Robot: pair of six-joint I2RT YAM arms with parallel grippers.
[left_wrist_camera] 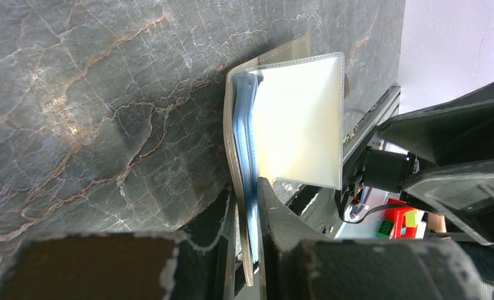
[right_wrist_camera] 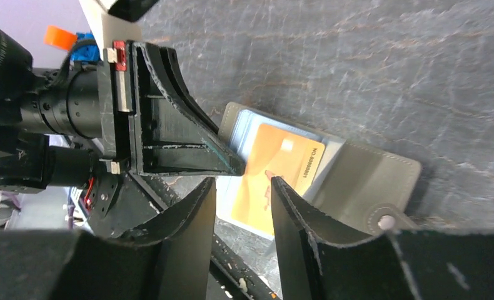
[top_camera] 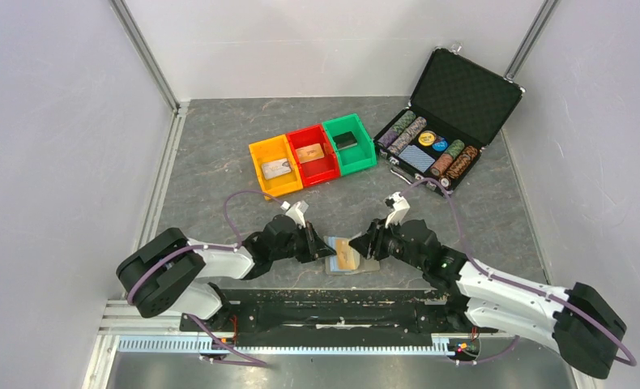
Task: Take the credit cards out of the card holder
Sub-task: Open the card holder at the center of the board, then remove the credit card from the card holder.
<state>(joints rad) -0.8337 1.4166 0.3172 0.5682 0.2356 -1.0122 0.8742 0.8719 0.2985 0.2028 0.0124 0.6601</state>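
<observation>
Left gripper (top_camera: 318, 245) — jaws pinched shut on the left edge of the card holder (right_wrist_camera: 360, 170), steadying it on the table (top_camera: 219, 146) near the front edge, midway between the two arms. The holder lies opened out, inner side up, its long axis running left to right and its snap button (right_wrist_camera: 386, 220) toward the right arm; the orange card (right_wrist_camera: 276, 181) in it appears to lie crosswise. Right gripper (top_camera: 365, 241) — jaws partly open and empty, held above and just short of the card's near end: the step in hand is judged to be extracting this card, and the next move calls for closing on that end and drawing it out lengthwise.
</observation>
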